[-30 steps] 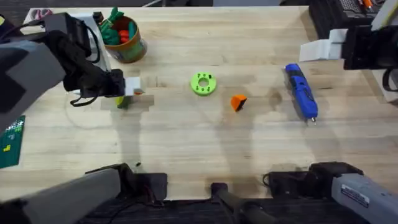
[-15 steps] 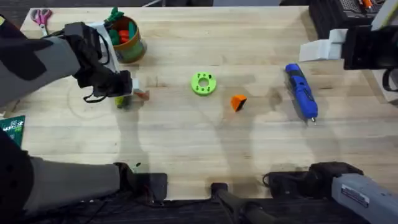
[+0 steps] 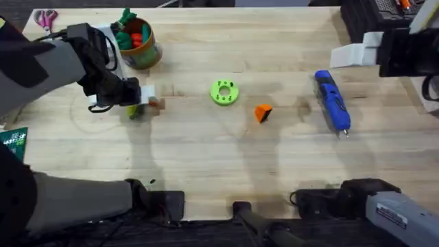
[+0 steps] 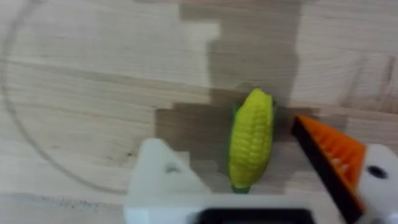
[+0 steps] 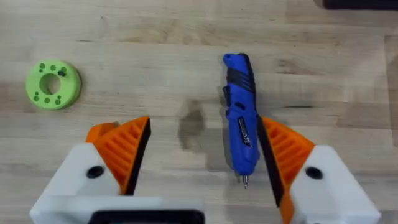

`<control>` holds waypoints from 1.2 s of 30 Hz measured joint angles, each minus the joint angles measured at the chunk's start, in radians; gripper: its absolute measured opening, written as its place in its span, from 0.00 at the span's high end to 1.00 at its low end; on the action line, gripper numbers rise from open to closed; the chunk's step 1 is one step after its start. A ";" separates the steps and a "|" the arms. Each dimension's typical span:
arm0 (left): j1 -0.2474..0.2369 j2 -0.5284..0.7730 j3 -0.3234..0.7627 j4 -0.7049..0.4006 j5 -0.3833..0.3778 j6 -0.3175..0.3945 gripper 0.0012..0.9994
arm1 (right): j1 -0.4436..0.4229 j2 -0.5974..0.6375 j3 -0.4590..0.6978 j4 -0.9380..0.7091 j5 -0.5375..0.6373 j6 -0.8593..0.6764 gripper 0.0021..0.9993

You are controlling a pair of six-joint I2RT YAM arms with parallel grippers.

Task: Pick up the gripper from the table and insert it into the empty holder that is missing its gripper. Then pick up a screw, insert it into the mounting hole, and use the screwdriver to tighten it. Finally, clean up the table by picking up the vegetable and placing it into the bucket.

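We judge cleanup underway: our left claw point(image 4: 261, 205), spread around the vegetable point(image 4: 250, 138), must next pinch it

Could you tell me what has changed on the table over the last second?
The left arm moved down a little, and its pincer now sits over the yellow vegetable, open around it. The orange wedge, blue screwdriver, green ring and bucket stayed put.
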 joint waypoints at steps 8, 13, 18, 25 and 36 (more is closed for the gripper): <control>-0.005 -0.132 0.030 -0.029 0.165 -0.042 0.01 | 0.000 0.000 0.000 0.000 0.000 0.000 0.01; -0.005 -0.297 0.051 -0.006 0.330 -0.048 0.01 | 0.000 0.000 0.000 0.000 0.000 0.000 0.01; -0.005 -0.413 0.052 0.004 0.516 -0.056 0.01 | 0.000 0.000 0.000 0.000 0.000 0.000 0.01; -0.006 -0.475 0.056 -0.109 0.685 -0.207 0.01 | 0.000 0.000 0.000 0.000 0.000 0.000 0.01; -0.028 -0.484 0.033 -0.030 0.670 -0.294 0.01 | 0.000 0.000 0.000 0.000 0.000 0.000 0.01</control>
